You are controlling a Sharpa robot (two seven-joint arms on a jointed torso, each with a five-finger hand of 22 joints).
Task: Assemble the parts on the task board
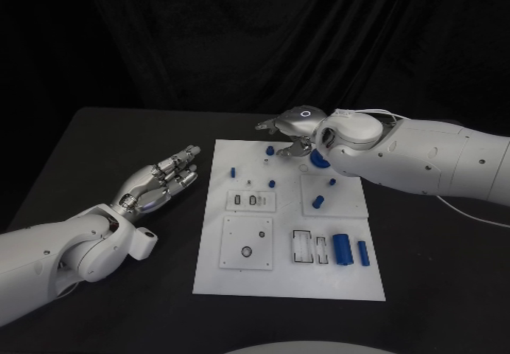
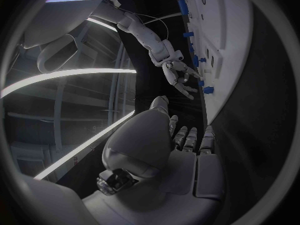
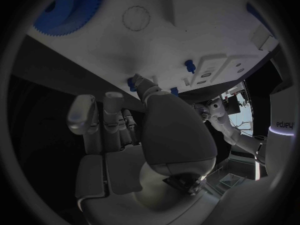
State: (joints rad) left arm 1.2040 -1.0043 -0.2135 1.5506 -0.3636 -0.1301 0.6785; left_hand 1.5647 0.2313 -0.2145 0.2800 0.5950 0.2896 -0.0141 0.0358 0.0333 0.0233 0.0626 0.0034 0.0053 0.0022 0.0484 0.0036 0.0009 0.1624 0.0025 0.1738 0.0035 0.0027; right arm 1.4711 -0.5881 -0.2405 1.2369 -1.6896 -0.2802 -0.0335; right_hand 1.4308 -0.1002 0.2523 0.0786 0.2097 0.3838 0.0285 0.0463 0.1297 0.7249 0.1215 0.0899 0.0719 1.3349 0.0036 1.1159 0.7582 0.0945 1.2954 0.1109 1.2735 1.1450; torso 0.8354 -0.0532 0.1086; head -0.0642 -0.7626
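Two hands are over the black surface (image 1: 117,140); the white task board (image 1: 287,287) lies in its middle, long side running away from the robot. The left hand (image 1: 159,182) hovers just beside the board's left edge, palm sideways, fingers stretched out and a little apart, holding nothing; the left wrist view shows the same hand (image 2: 181,135) with straight fingers next to the board's edge (image 2: 240,60). The right hand (image 1: 292,133) is over the far end of the board, fingers curled downward close to a small blue peg (image 1: 270,150); if it touches or pinches that peg I cannot tell. In the right wrist view its fingers (image 3: 115,115) are bent near the board's edge (image 3: 94,50), with a blue toothed gear (image 3: 69,7) on the board further away. Several other blue parts are on the board: a large cylinder (image 1: 342,248) and a thinner rod (image 1: 363,253) side by side near the front right corner; a short cylinder (image 1: 318,200) in the middle right square plate; small pegs (image 1: 233,172) standing near the left edge.
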